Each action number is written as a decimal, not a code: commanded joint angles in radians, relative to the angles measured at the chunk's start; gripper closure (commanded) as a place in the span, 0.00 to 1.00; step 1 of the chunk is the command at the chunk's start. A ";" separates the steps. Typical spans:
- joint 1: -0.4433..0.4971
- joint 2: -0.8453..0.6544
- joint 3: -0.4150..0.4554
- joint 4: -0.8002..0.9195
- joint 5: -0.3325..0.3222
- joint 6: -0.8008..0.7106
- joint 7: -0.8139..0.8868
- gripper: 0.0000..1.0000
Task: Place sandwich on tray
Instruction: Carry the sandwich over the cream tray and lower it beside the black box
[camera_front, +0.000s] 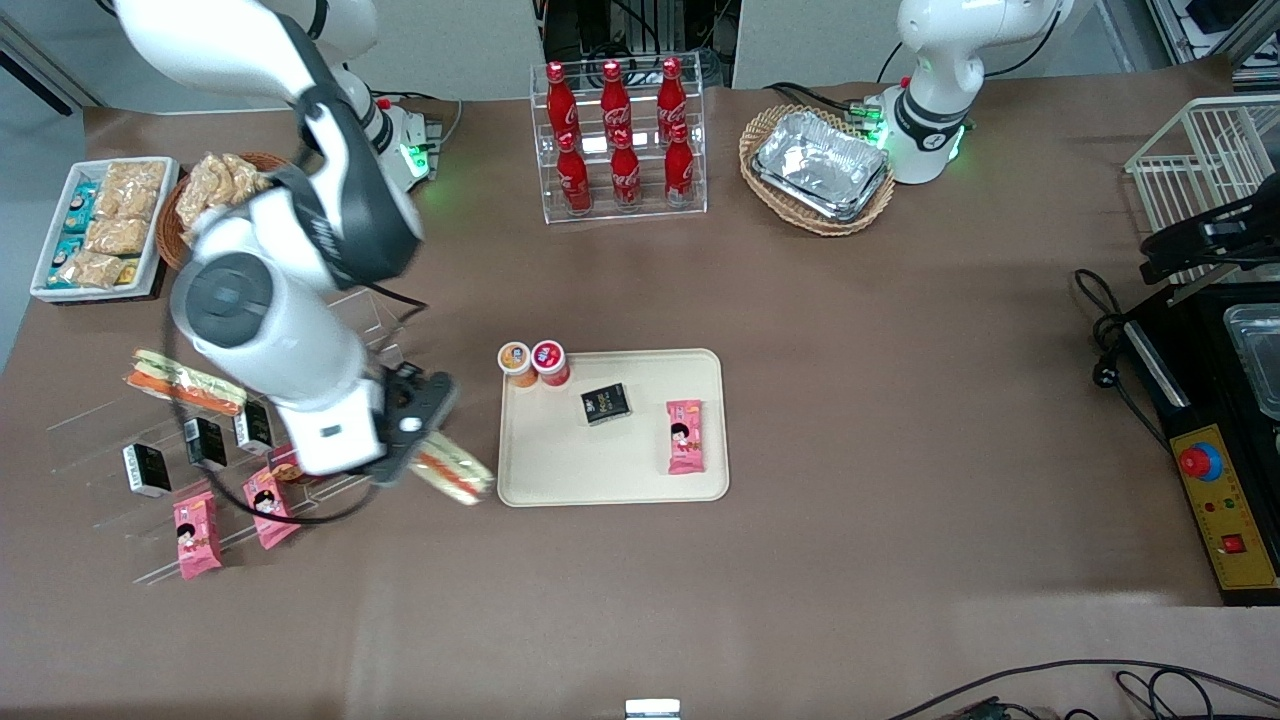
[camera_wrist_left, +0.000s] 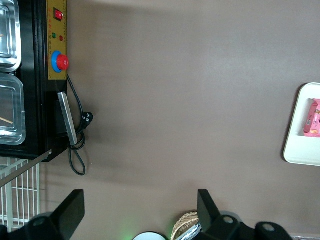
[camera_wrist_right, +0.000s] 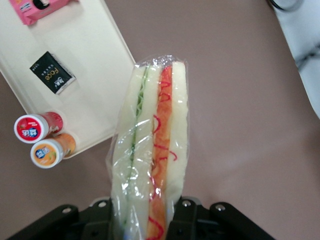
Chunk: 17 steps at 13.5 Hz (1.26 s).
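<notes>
Clear-wrapped sandwich (camera_front: 455, 474) is pinched in my gripper (camera_front: 420, 455), mid-left of the front frame, carried above bare table just beside the tray (camera_front: 560, 470) edge, not over it. Transport step; next I'd shift over open tray and release. Black packet (camera_wrist_right: 52, 73) reads "Face"; bottles (camera_front: 618, 135) show Coca-Cola script.

The end effector (camera_front: 425, 455) has its fingertips hidden under the sandwich (camera_wrist_right: 150, 160) wrap, and the wrist picture's edge cuts off the wedge's held end. From the front, the arm covers only the held end of the sandwich. Only one end of the tray (camera_wrist_left: 302, 125) shows from the parked arm's wrist.
</notes>
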 joint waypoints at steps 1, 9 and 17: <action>0.044 0.104 0.008 0.012 -0.023 0.089 -0.114 0.65; 0.184 0.259 0.011 -0.003 -0.132 0.242 -0.116 0.64; 0.237 0.347 0.011 -0.025 -0.123 0.301 -0.120 0.63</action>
